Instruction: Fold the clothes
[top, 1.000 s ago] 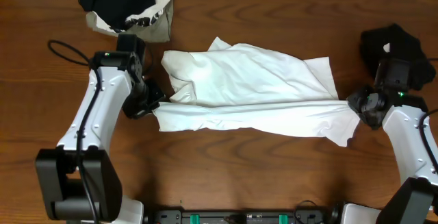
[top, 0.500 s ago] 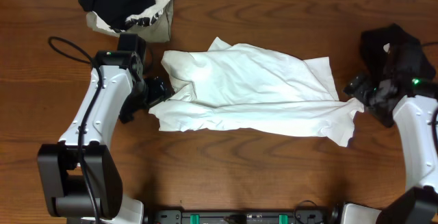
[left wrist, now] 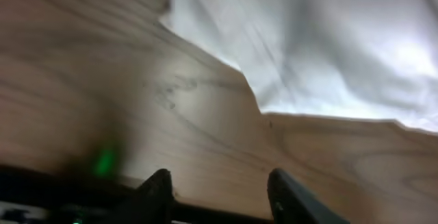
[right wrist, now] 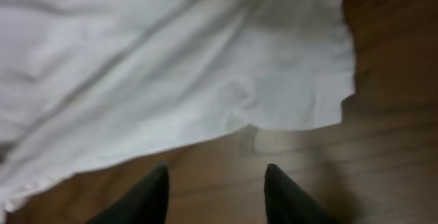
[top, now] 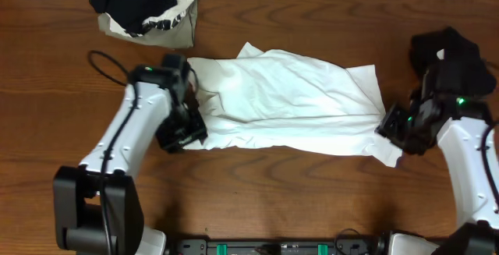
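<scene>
**Shirt spread on the table, both grippers released at its near corners**

The shirt (top: 288, 99), white and rumpled, lies spread from side to side across the middle of the wood table (top: 257, 208). A long crease runs its length just above the near hem. Its right end flares into a loose corner, and its left end is bunched.

The left gripper (left wrist: 219, 177) sits at the shirt's near left corner; from overhead its dark head overlaps the hem there. In the blurred left wrist view its fingers (left wrist: 156, 193) stand parted with nothing between them. Bare wood shows under and between them, and the shirt's edge lies ahead of the tips without touching them.

The right gripper (right wrist: 216, 170) sits at the near right corner. Its fingers (right wrist: 286, 195) are likewise parted and empty over bare wood. The hem hangs just ahead of the tips, apart from them. Neither gripper touches the tabletop.

Farther out, a pile (top: 144, 5) rests at the far left, with black cloth on top of white cloth with black print and olive-grey cloth. A black garment (top: 448, 52) lies at the far right, behind the right arm. A black cable (top: 101, 58) loops beside the left arm.
</scene>
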Robot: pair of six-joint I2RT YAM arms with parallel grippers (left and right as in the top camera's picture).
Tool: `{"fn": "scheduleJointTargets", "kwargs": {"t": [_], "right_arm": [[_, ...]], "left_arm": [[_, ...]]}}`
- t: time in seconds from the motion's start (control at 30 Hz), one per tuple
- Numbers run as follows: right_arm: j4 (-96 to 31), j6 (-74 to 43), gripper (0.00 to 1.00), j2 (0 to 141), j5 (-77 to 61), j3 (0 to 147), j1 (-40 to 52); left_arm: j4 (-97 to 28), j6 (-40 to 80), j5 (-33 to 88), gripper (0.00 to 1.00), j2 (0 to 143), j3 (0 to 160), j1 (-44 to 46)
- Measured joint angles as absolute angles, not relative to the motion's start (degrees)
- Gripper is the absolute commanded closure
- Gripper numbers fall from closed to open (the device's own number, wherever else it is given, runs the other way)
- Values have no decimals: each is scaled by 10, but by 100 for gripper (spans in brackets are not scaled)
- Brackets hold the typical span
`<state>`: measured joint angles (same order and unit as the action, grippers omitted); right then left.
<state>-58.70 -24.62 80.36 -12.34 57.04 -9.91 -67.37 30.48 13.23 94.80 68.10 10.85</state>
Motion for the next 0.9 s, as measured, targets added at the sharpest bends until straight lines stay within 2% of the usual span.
{"fn": "scheduleJointTargets", "kwargs": {"t": [0.2,0.4,0.8,0.9], "right_arm": [[-515,-251,73,804,-152,496,-99],[-464,-252,74,804,-161,467,-99],[-413,-254,95,804,-163,453,-99],[-409,-254,98,804,-163,449,-99]], "left_arm": [[-615,318,136,66,948,641,138],[-569,326,136,67,948,608,138],[-465,328,133,67,948,589,138],[-455,328,133,71,948,589,138]]}}
